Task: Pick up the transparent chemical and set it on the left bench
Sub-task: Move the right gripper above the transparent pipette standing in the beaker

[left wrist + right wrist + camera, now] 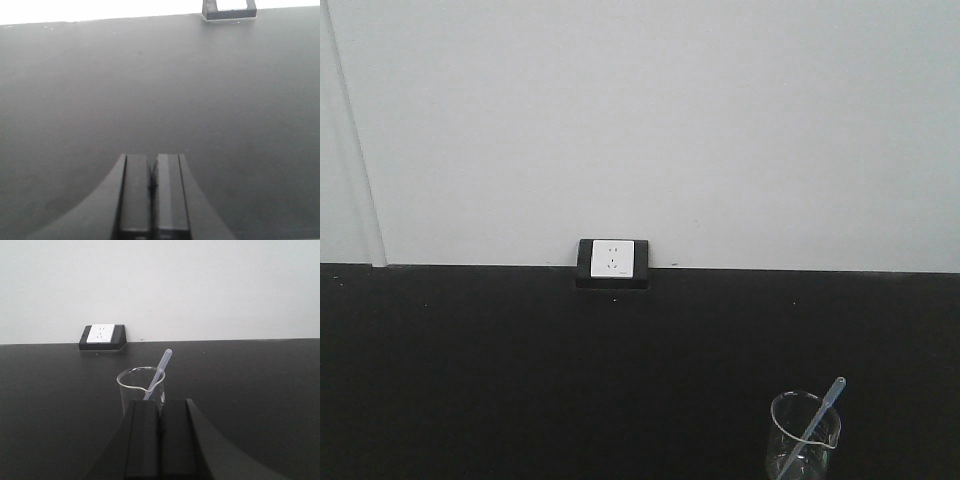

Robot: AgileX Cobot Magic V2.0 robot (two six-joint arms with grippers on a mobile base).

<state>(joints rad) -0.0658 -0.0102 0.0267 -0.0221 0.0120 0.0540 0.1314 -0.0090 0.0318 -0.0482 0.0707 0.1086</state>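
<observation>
Black matte worktop (470,380) ran under a white wall (670,120), with a socket (612,262) at their join. In the front view a clear glass beaker (805,440) stood upright on the worktop at 5 o'clock from the socket, cut off by the frame bottom. A pale pipette (823,407) leaned inside it, its top poking past the rim toward 1 o'clock. Liquid level: could not tell.

The right gripper (160,440) had both fingers pressed together, nothing pinched. In the right wrist view the beaker sat just beyond the tips at 12 o'clock, its lower part hidden behind them. Touching or apart: could not tell. The socket lay at 11 o'clock from the beaker, well apart.

The left gripper (153,197) was also pressed together, holding nothing, above the worktop. In its view the socket sat at 1 o'clock, at the far edge.
</observation>
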